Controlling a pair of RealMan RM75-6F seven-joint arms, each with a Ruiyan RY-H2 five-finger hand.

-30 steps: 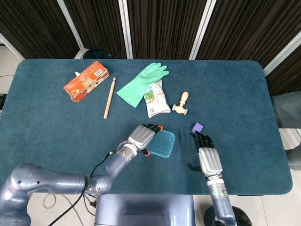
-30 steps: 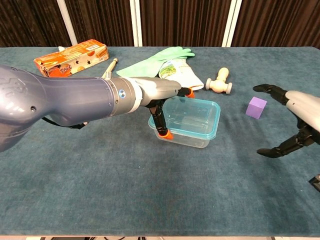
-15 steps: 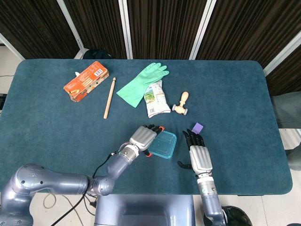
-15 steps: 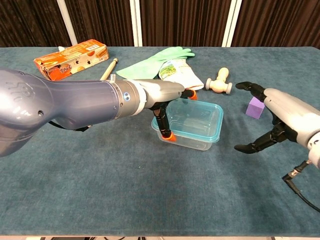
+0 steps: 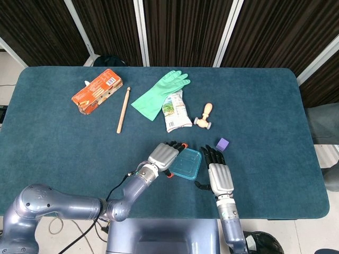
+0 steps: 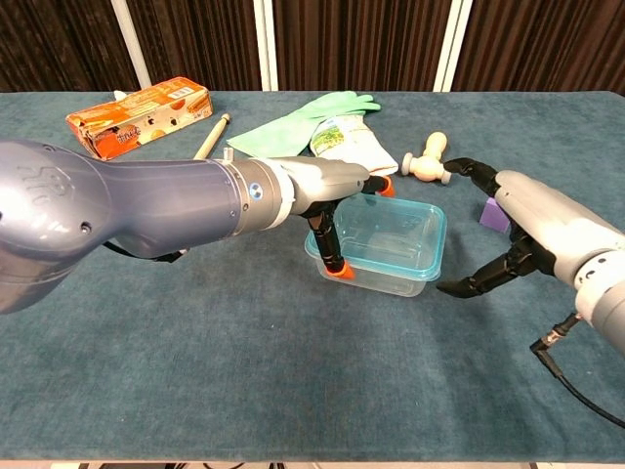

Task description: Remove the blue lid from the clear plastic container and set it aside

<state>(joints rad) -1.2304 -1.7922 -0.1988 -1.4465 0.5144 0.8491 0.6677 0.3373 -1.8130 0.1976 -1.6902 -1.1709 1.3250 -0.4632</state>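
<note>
Since a second earlier, my right hand [image 6: 532,227] had swung in from the table's right side to just beside the clear plastic container [image 6: 383,246], fingers spread wide and empty, while the container slid slightly rightward under my left hand [image 6: 332,195]. My left hand's fingers rested against the container's left wall and far rim; whether they truly gripped it I could not tell. Dark teal cloth covered the table [image 5: 63,148], with dark slatted panels behind its far edge. The container sat near the front edge, about midway along it, a see-through tub with rounded corners, its blue lid [image 5: 186,163] on top.
</note>
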